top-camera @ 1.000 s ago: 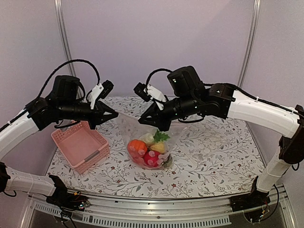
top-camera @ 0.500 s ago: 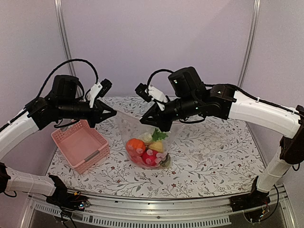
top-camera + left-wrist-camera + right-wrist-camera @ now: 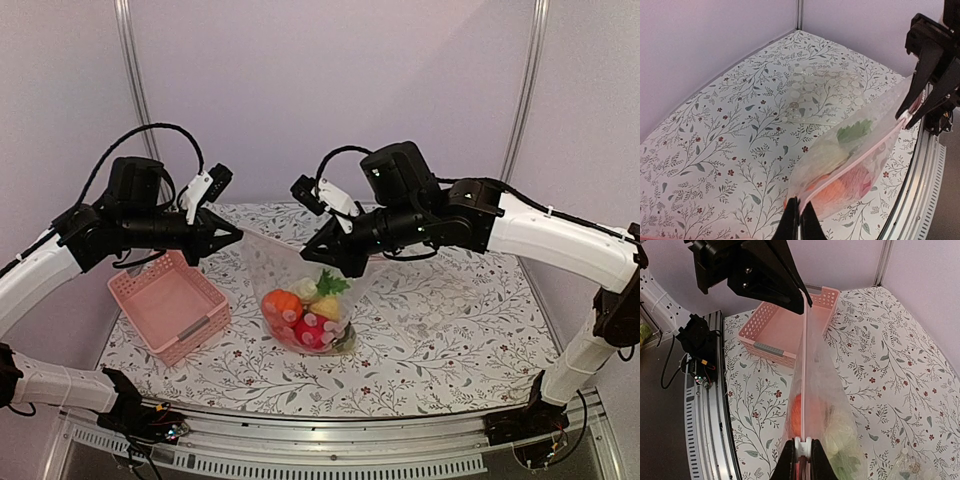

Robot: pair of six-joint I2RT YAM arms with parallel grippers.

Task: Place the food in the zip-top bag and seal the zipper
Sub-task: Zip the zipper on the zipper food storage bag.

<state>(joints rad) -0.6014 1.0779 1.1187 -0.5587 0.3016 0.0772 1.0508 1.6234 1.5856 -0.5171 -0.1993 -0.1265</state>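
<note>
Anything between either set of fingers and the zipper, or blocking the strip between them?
Nothing visible. The left gripper and right gripper each pinch one end of the zipper, which runs straight and bare between them. The food sits low in the zip-top bag, below the strip. The pink basket is off to the side.

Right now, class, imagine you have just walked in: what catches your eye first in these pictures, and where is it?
First, the clear zip-top bag held up at the middle of the table, stretched by its zipper between the left tool and right tool, each pinched on one end. Bright toy food fills its bottom; an empty pink basket sits to the left.
</note>
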